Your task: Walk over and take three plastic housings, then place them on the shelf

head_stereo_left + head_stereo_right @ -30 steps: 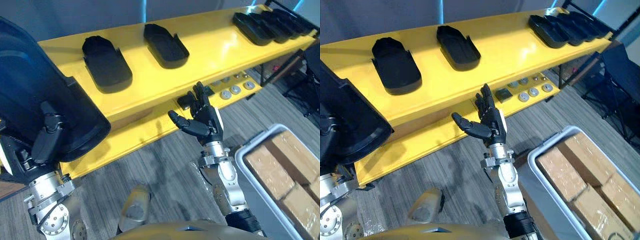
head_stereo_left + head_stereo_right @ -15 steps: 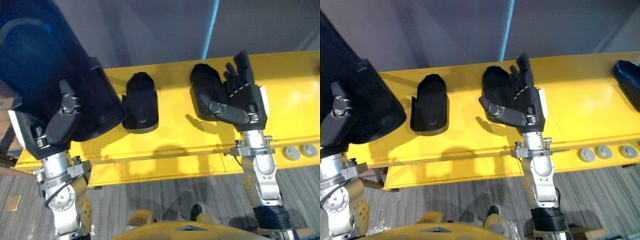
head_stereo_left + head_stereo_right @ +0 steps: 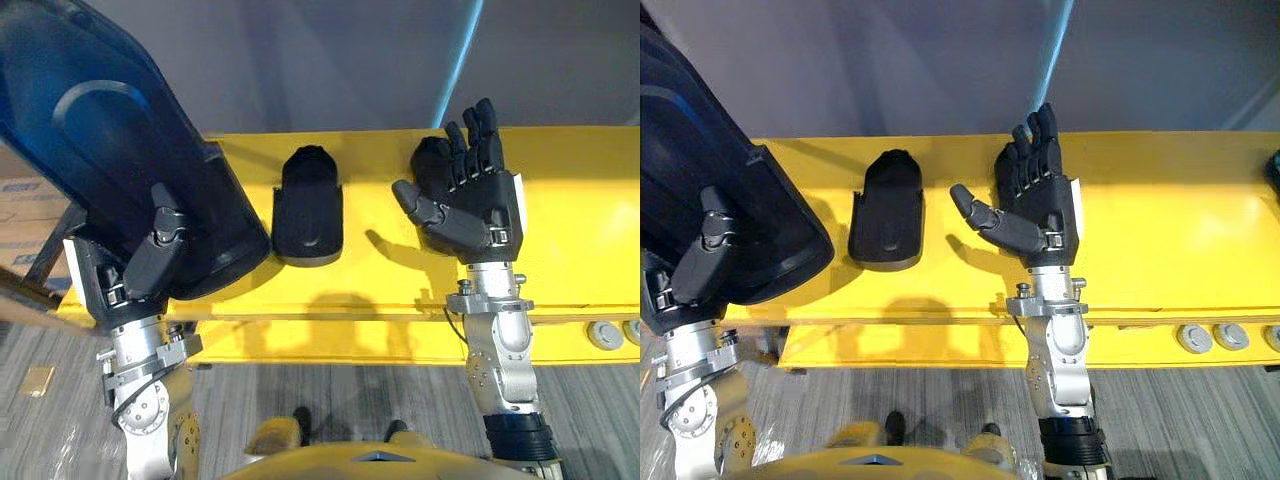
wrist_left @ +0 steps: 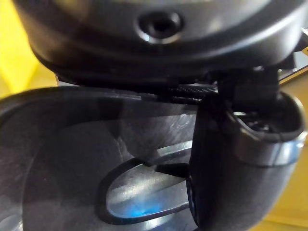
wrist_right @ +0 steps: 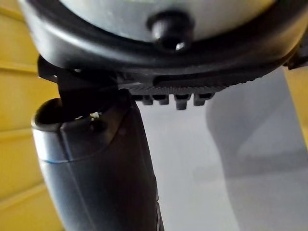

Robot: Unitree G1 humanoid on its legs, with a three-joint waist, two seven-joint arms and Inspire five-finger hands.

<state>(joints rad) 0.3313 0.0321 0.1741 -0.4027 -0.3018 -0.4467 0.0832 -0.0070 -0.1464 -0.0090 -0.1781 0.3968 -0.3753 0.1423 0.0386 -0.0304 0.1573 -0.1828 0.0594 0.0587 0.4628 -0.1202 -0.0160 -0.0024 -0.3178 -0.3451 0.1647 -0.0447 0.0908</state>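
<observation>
A large dark plastic housing [image 3: 110, 170] stands tilted at the left, hollow side toward me, above the shelf's left end. My left hand [image 3: 140, 265] is shut on its lower rim, and in the left wrist view the thumb [image 4: 240, 163] presses inside the shell [image 4: 72, 159]. A second housing [image 3: 308, 205] lies on top of the yellow shelf [image 3: 580, 200]. A third housing [image 3: 432, 158] lies on the shelf to its right, mostly hidden behind my right hand [image 3: 470, 205]. That hand is open and holds nothing, fingers straight up, thumb [image 5: 96, 163] out to the side.
The shelf's lower tier holds round metal parts [image 3: 1205, 337] at the right. The tip of another dark housing [image 3: 1274, 170] shows at the shelf's far right edge. Cardboard boxes [image 3: 25, 210] stand beyond the shelf's left end. Grey floor lies in front.
The camera has swung round to face the shelf squarely. My right hand has risen from the shelf's front edge to in front of the third housing. The left hand keeps its housing.
</observation>
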